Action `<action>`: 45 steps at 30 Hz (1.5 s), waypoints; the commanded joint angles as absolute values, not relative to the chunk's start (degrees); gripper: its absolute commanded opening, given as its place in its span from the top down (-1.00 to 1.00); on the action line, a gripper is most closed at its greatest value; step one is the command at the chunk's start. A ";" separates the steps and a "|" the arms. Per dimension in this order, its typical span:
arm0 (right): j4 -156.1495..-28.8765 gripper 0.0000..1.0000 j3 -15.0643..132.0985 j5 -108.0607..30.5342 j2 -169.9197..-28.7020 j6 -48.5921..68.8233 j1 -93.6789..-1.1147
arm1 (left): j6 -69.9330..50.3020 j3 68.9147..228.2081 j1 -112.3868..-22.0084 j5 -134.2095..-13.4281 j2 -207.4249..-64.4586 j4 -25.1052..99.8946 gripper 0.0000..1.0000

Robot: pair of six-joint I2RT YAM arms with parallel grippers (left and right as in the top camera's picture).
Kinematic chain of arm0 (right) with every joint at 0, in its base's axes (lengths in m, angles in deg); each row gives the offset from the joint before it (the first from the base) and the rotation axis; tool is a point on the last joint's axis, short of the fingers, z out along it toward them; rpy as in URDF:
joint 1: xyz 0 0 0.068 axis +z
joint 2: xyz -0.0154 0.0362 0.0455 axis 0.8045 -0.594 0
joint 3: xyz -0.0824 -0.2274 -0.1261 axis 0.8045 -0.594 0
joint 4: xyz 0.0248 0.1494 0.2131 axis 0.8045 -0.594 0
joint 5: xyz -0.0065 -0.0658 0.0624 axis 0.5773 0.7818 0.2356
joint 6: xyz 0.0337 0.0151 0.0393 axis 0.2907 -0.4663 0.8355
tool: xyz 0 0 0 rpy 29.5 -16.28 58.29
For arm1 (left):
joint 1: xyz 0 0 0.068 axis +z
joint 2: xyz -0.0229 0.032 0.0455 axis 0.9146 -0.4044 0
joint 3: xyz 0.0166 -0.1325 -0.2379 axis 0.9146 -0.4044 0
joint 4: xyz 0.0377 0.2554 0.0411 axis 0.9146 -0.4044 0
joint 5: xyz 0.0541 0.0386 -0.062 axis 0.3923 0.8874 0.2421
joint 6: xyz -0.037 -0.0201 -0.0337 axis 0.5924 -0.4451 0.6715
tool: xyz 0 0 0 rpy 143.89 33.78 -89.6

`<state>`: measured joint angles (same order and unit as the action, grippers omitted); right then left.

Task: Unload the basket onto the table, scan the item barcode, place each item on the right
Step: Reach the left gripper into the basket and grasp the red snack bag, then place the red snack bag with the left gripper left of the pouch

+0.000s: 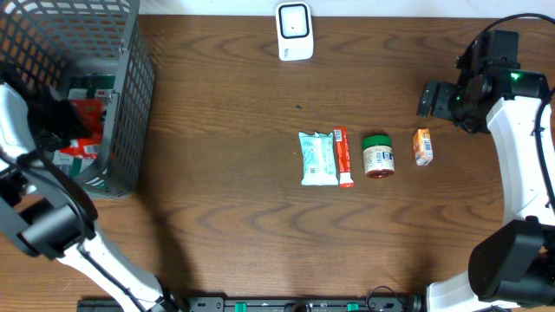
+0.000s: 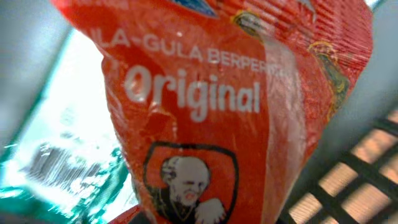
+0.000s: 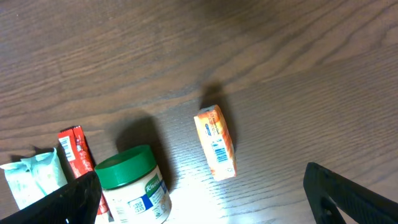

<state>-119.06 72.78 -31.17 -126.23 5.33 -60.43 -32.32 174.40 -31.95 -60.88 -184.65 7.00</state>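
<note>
1. Overhead view: the left gripper (image 1: 71, 121) is down inside the wire basket (image 1: 130, 104) at the left end of the table (image 1: 225, 225). It is at the red packet (image 1: 87, 117), which I judge is the item to scan.
2. Left wrist view is filled by that packet's "Original" print. The fingers clench it.
3. Confirm a firm hold, then lift straight up, clear of the basket wall and the green packs (image 1: 76, 149) beside it.
4. Carry it to the white scanner (image 1: 293, 32) at the far edge and turn the barcode toward its face. No barcode shows on the visible side.
5. The right gripper (image 3: 205, 198) stands released and empty near the orange box (image 3: 215, 149), well apart. Leave it parked.
</note>
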 commanded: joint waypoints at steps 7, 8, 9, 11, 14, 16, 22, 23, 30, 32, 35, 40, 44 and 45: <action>-119.12 -0.98 73.81 -31.21 -125.33 4.94 -60.70 | -27.12 175.01 -31.82 -60.53 -163.54 15.22 0.85; -119.12 -0.98 73.81 -31.21 -125.33 4.91 -60.70 | -25.78 175.01 -31.82 -60.53 -161.26 16.49 0.85; -119.12 -0.99 73.81 -31.21 -125.33 4.94 -60.70 | -24.38 175.01 -31.82 -60.55 -159.30 17.43 0.85; -119.12 -0.99 73.81 -31.21 -125.33 4.91 -60.70 | -20.56 175.01 -31.84 -60.62 -155.51 18.39 0.85; -119.12 -0.99 73.81 -31.21 -125.33 4.94 -60.70 | -15.77 174.99 -33.02 -61.40 -150.05 17.08 0.85; -119.12 -0.98 73.81 -31.21 -125.33 4.94 -60.70 | -15.47 174.99 -34.95 -64.79 -146.99 14.28 0.85; -119.12 -0.98 73.81 -31.21 -125.33 4.94 -60.70 | -13.56 174.83 -47.97 -68.27 -144.59 5.08 0.85; -119.12 -0.98 73.81 -31.21 -125.33 4.91 -60.70 | -12.80 174.57 -50.36 -68.25 -144.94 4.31 0.85; -119.12 -0.98 73.81 -31.21 -125.33 4.94 -60.70 | -7.99 168.08 -68.37 -68.03 -150.99 4.10 0.85; -119.12 -0.99 73.81 -31.21 -125.33 4.94 -60.70 | -7.73 165.68 -72.10 -68.03 -153.55 5.14 0.85; -119.12 -0.99 73.81 -31.21 -125.33 4.94 -60.70 | -6.64 162.44 -76.76 -68.03 -157.98 7.05 0.85; -119.12 -0.99 73.81 -31.21 -125.33 4.94 -60.70 | -6.29 160.01 -82.42 -68.03 -166.86 11.75 0.85; -119.12 -0.98 73.81 -31.21 -125.33 4.91 -60.70 | -6.26 159.93 -85.11 -68.05 -173.35 16.29 0.85; -119.12 -0.99 73.81 -31.21 -125.33 4.91 -60.70 | -6.29 159.93 -85.55 -68.05 -174.68 17.28 0.85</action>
